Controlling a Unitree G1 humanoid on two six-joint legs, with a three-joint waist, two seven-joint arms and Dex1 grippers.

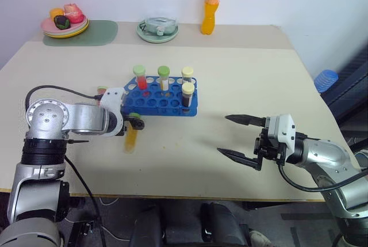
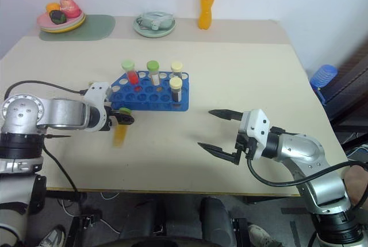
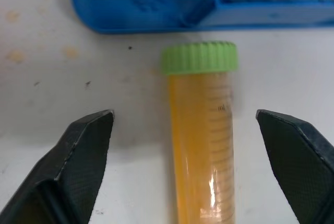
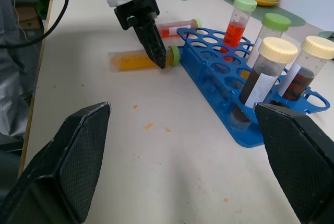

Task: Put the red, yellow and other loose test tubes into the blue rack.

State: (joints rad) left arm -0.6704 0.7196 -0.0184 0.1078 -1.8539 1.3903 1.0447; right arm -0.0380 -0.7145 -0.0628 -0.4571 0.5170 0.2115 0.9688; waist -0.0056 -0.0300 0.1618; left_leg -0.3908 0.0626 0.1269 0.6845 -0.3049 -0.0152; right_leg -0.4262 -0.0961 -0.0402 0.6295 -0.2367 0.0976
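Observation:
The blue rack (image 1: 164,102) stands mid-table with several capped tubes upright in it, among them a red one (image 1: 141,78) and a dark brown one (image 1: 188,94). A loose yellow test tube (image 3: 202,145) with a green cap lies on the table just in front of the rack. My left gripper (image 3: 183,114) points down over it, open, one finger on each side and neither touching. A loose red test tube (image 4: 176,27) lies beside the rack's left end, behind my left hand. My right gripper (image 1: 224,135) hovers open and empty to the right of the rack.
At the table's far edge stand a tall orange drink bottle (image 1: 211,5), a pale green round dish (image 1: 157,30) and a plate of toy food (image 1: 64,23) on a green mat (image 1: 99,33). A blue object (image 1: 326,79) sits beyond the right edge.

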